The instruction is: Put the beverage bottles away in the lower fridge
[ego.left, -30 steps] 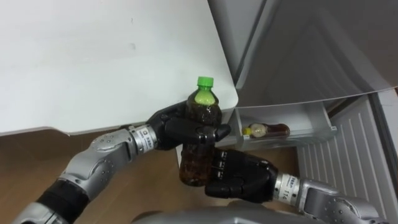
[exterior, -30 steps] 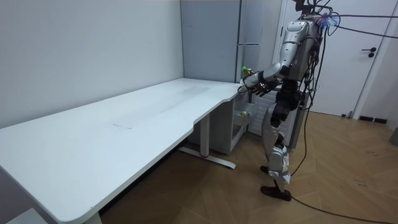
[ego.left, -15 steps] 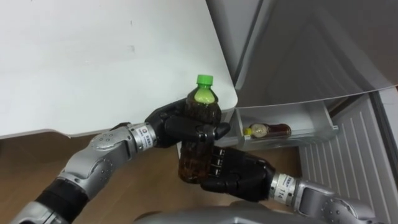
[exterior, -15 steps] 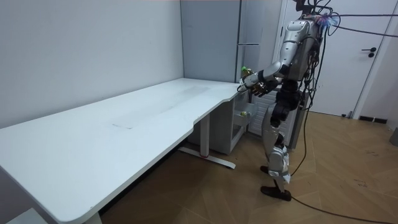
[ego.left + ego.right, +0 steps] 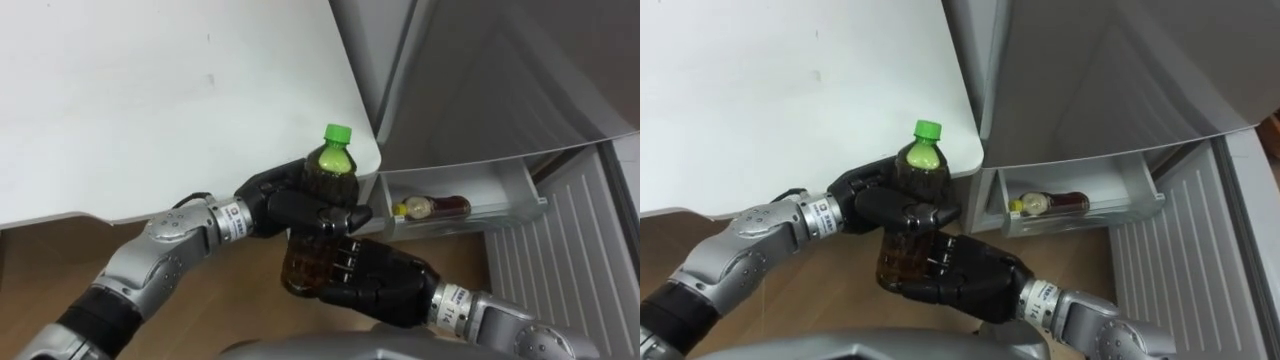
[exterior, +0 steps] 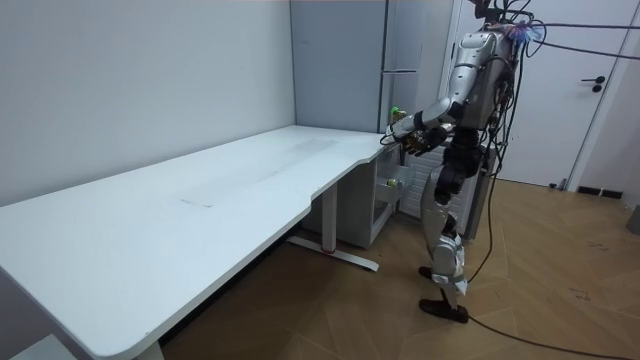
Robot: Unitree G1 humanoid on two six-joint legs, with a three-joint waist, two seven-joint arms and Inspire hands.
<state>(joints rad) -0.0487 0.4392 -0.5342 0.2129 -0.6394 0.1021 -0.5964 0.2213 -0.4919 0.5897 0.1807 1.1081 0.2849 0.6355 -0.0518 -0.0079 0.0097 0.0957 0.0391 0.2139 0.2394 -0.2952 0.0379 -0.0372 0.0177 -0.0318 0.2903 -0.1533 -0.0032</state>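
The fingers [image 5: 322, 213] of the left hand [image 5: 275, 205] are curled round the middle of the drink bottle [image 5: 328, 176]. The fingers [image 5: 342, 266] of the right hand [image 5: 385, 290] are open beside its lower part. The bottle is almost upright, green cap on top, just in front of the table [image 5: 150, 100] corner. The fridge [image 5: 480, 80] stands right beside the table. A second bottle [image 5: 432, 208] lies in the fridge's white shelf [image 5: 470, 226], lower than the table top.
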